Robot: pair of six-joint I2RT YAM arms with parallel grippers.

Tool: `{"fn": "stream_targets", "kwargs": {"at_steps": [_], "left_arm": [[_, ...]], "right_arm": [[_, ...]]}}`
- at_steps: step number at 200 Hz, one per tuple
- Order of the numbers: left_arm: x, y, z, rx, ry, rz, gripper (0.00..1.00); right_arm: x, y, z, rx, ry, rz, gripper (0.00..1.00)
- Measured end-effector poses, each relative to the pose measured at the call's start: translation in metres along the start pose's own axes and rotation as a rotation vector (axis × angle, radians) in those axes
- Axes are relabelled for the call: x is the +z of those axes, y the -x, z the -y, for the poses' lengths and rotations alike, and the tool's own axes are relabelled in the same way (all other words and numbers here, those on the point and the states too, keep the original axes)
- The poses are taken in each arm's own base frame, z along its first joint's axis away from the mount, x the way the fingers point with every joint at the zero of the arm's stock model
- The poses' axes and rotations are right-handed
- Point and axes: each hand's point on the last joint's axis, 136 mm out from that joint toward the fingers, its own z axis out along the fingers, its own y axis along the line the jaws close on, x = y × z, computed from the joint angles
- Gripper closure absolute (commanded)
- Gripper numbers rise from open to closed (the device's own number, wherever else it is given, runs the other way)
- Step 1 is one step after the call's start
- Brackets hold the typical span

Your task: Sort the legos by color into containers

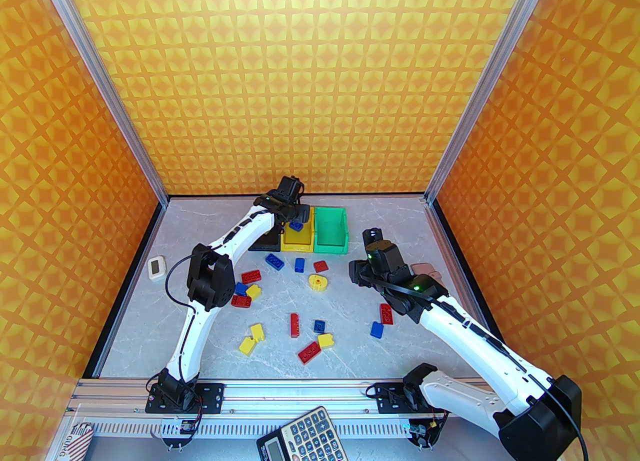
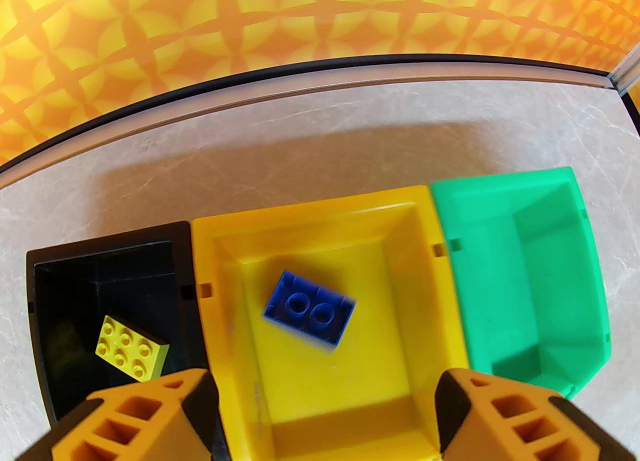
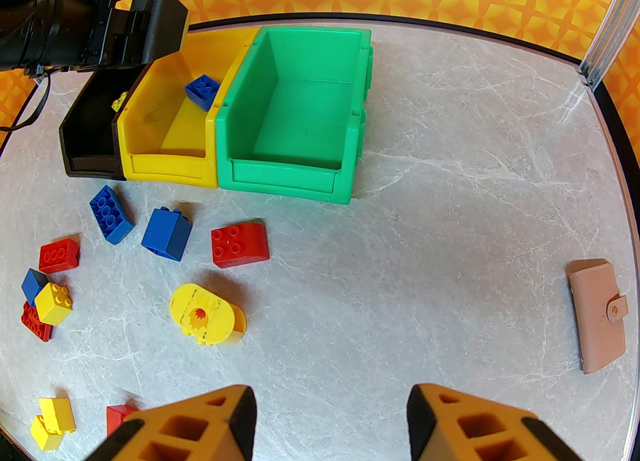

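1. Lego bricks of red, blue and yellow studded plastic (image 1: pixel 295 324) lie scattered on the grey marbled tabletop (image 1: pixel 400 219), in front of three open plastic bins.
2. A blurred blue brick (image 2: pixel 309 310) is inside the yellow bin (image 2: pixel 310 209), and a yellow brick (image 2: pixel 131 347) lies in the black bin (image 2: pixel 107 245). The green bin (image 2: pixel 500 199) adjoins.
3. Left fingers (image 2: pixel 145 414) are apart above the yellow bin.
4. Right fingers (image 3: pixel 200 424) are apart over bare tabletop.

A small white device (image 1: pixel 156 267) lies by the table's (image 1: pixel 350 349) left edge, a pink wallet (image 3: pixel 597 314) towards its right; a calculator (image 1: pixel 302 436) lies beyond the near edge.
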Motion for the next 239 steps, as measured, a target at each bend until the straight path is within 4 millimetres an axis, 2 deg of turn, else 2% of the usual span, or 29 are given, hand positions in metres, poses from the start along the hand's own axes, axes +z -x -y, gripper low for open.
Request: {"fn": "stream_targets", "kwargs": {"at_steps": [40, 71, 134, 225, 239], "left_arm": [[0.008, -0.008, -0.022, -0.034, 0.032, -0.027, 0.39], [0.017, -0.021, -0.035, -0.050, 0.053, -0.064, 0.42], [0.022, -0.034, -0.038, -0.067, 0.064, -0.094, 0.56], [0.041, -0.076, -0.045, -0.094, 0.088, -0.169, 0.67], [0.042, -0.077, -0.045, -0.099, 0.086, -0.160, 0.69]], "right_arm": [[0.000, 0.000, 0.000, 0.000, -0.001, -0.002, 0.45], [0.003, -0.002, 0.000, -0.003, -0.003, -0.012, 0.45], [0.007, -0.005, -0.001, -0.007, -0.008, -0.026, 0.46], [0.007, -0.005, -0.001, -0.006, -0.008, -0.026, 0.46], [0.007, -0.005, -0.001, -0.006, -0.008, -0.026, 0.46]]}}
